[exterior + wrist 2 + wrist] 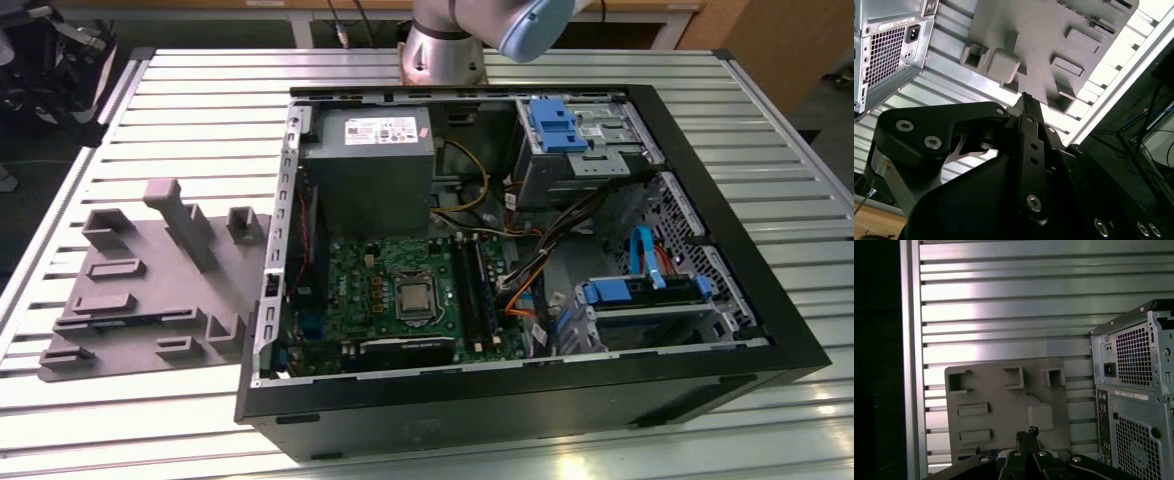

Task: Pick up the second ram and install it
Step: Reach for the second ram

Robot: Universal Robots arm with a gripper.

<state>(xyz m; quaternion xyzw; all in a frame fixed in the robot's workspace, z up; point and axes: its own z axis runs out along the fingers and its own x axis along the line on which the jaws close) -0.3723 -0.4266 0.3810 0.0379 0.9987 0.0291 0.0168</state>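
My gripper (1024, 97) hangs high above the slatted table, its two black fingers pressed together and nothing between them. In the first wrist view the gripper (1028, 432) points toward the near edge of the light grey tray (1004, 405). That tray (147, 290) lies at the exterior view's left, beside the open computer case (534, 400). Apart from the long holder, the tray's (1054, 30) raised blocks and pockets look bare. The second ram stands in the tray's long holder. Long black slots (477, 285) run along the green motherboard (387, 290) inside the case.
The arm's base (447, 45) stands behind the case. Inside the case are a grey power supply (371, 165), blue drive brackets (557, 125) and loose cables (534, 270). The case's rear panel (1134, 390) stands close to the tray. The table's edge rail (910, 360) borders a dark drop.
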